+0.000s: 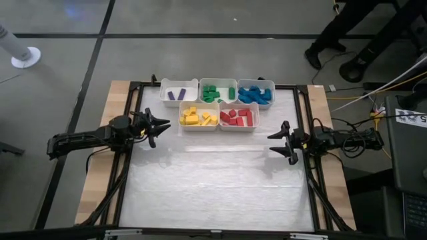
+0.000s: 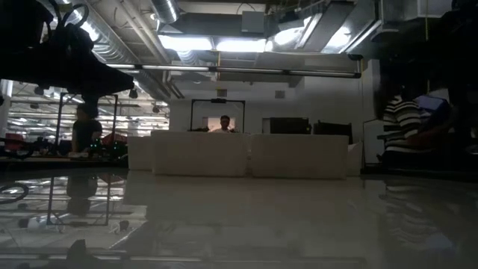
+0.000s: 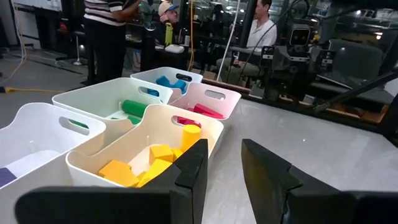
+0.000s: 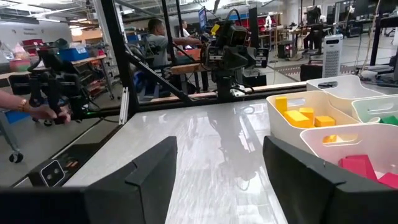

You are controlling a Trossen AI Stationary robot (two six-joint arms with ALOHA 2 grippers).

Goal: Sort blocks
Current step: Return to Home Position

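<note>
Five white bins stand in two rows at the table's far middle. They hold purple blocks (image 1: pixel 177 95), green blocks (image 1: pixel 215 92), blue blocks (image 1: pixel 255 95), yellow blocks (image 1: pixel 198 117) and red blocks (image 1: pixel 237 118). My left gripper (image 1: pixel 160 127) hovers level at the table's left, just left of the yellow bin (image 3: pixel 155 124). Its fingers are a narrow gap apart (image 3: pixel 225 155) with nothing between them. My right gripper (image 1: pixel 273 142) hovers level at the right, near the red bin (image 4: pixel 348 143), part open (image 4: pixel 221 149) and empty. No block lies on the tabletop.
The white tabletop (image 1: pixel 213 180) stretches bare from the bins to the near edge. A black frame (image 1: pixel 303 107) runs round the table. People stand and sit beyond it (image 3: pixel 106 31), and a hand (image 4: pixel 37 111) shows at a far bench.
</note>
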